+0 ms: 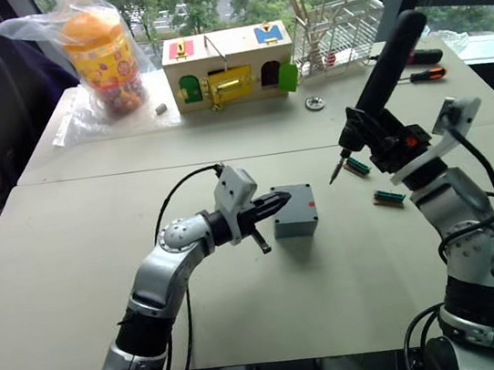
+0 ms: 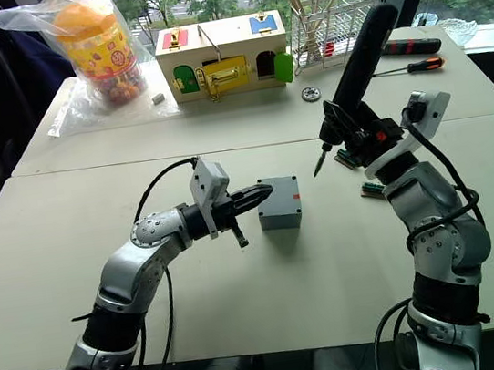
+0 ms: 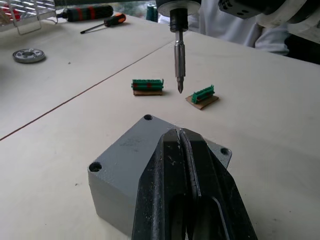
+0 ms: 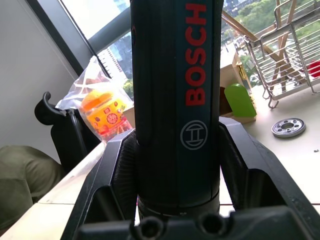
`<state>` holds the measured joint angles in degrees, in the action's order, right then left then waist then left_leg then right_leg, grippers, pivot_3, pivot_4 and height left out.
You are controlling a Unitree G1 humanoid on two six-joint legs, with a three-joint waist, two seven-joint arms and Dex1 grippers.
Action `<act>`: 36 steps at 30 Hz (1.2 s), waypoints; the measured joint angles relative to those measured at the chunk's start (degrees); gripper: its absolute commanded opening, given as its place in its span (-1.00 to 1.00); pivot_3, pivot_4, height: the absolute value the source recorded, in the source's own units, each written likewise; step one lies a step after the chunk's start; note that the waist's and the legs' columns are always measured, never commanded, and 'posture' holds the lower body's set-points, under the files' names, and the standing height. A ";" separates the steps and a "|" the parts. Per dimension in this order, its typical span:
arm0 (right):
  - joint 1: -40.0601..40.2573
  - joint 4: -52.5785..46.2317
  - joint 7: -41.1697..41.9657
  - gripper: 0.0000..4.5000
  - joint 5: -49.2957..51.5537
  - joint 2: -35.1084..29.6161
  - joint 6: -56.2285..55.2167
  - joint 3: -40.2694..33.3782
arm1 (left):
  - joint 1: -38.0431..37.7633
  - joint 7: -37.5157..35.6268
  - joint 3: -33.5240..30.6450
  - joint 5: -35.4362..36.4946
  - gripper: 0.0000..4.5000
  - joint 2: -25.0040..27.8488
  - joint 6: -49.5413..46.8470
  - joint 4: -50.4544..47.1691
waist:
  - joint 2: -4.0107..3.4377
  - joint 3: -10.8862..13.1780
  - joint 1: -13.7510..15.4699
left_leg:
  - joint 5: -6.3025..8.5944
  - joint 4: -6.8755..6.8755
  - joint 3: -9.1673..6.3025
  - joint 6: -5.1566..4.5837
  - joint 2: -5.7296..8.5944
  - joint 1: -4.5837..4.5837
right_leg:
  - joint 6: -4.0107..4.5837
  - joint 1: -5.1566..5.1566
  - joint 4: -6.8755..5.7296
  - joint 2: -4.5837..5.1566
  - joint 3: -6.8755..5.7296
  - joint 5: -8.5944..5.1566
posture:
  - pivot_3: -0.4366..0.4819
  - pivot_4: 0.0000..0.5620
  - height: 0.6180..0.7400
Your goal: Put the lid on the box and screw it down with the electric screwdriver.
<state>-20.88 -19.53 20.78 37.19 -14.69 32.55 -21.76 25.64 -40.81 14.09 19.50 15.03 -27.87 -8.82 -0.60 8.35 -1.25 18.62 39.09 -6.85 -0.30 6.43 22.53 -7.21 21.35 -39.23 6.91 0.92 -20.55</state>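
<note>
Left gripper [image 1: 273, 205] reached forward low, fingers pressed together. Right gripper [image 1: 386, 142] was raised, wrist tilted, fingers clamped on the electric screwdriver [image 1: 381, 76].

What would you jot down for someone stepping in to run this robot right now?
Left gripper: fingers shut, holding nothing, tips just above the lid of the box.
Right gripper: clamped on the electric screwdriver, held tilted in the air, bit pointing down at the table on the box's right.
The box stands on the near table with the lid already on top; its corner holes look empty.
Left to do: bring the bit to each corner hole and drive the screws.
</note>
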 measured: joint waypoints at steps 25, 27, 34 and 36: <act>-1.39 6.20 -0.15 -0.17 -5.03 0.39 -10.80 9.71 | 0.49 -1.84 4.31 -4.04 -1.00 -0.62 1.19 1.66 | 0.00 0.00 0.04 | 0.00 0.00 -0.03 0.00 0.00 -0.01 | 0.00 0.00 0.00 0.00 0.00 0.00 | -0.05 -0.47 1.00; -1.73 7.39 -0.13 -0.17 -5.49 0.56 -11.90 9.90 | 0.49 -1.87 4.36 -4.06 -1.00 -0.73 1.19 1.65 | 0.00 0.00 0.07 | 0.00 0.01 -0.03 0.00 0.00 -0.01 | 0.00 0.00 0.00 0.00 0.00 0.00 | -0.05 -0.47 1.00; -2.13 8.88 0.70 -0.17 -6.71 0.58 -13.79 11.35 | 0.51 -1.85 4.36 -4.41 -1.00 -0.60 1.29 1.65 | 0.00 0.00 0.01 | 0.00 0.01 -0.03 0.00 0.00 0.00 | 0.00 0.00 0.00 0.00 0.00 0.00 | -0.05 -0.47 1.00; -2.13 8.95 1.44 -0.17 -7.93 0.09 -14.80 12.40 | 0.51 -1.77 4.37 -4.46 -1.00 -0.60 1.24 1.65 | -0.01 -0.01 0.02 | 0.00 0.01 -0.03 0.00 0.00 -0.01 | 0.00 0.00 0.00 -0.01 0.00 0.00 | -0.05 -0.47 1.00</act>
<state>-23.01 -10.58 22.21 29.26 -14.60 17.75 -9.37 26.15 -42.57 18.46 15.04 14.43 -26.62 -7.17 -0.61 8.34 -1.23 18.62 39.10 -6.88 -0.30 6.43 22.52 -7.21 21.34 -39.23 6.91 0.92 -20.55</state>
